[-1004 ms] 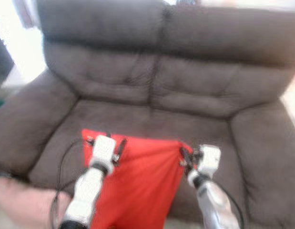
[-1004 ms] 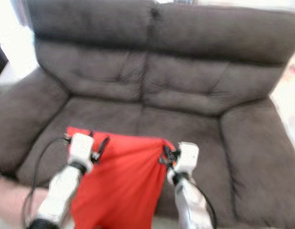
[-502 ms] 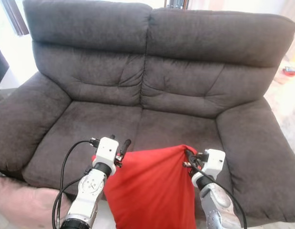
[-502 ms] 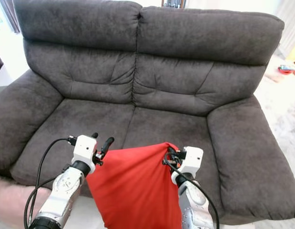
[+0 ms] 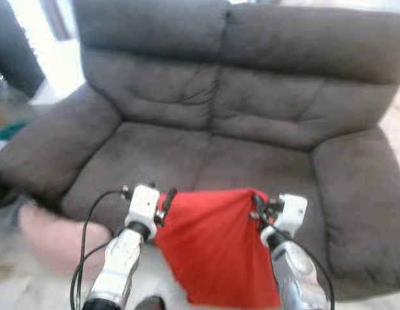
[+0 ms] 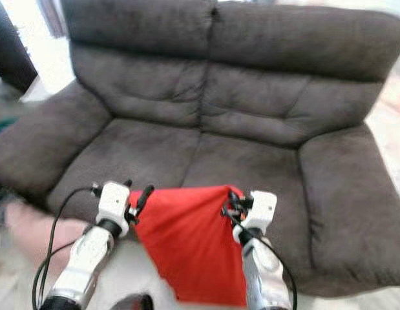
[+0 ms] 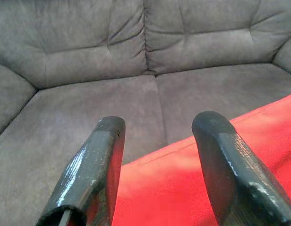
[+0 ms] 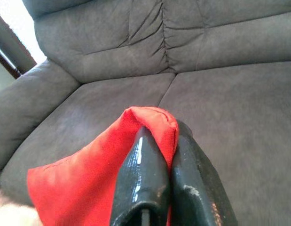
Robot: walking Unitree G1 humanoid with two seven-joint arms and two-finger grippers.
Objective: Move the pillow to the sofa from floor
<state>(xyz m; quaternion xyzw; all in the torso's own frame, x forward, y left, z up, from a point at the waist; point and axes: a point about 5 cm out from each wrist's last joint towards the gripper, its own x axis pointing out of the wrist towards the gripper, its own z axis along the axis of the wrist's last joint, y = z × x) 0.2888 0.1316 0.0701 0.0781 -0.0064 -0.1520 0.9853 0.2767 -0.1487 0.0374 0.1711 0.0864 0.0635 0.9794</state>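
- Head views: a dark grey sofa point(image 5: 251, 129) takes up the background; the red cloth point(image 5: 216, 248) hangs before its seat edge, between both arms.
- Left wrist view: the left gripper point(image 7: 157, 136) is spread wide, with red cloth lying between its fingers.
- Right wrist view: the right gripper point(image 8: 171, 160) is pinched tight on the cloth's corner.

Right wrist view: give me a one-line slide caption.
Right gripper shut on a corner of the red cloth, held above the dark grey sofa seat.
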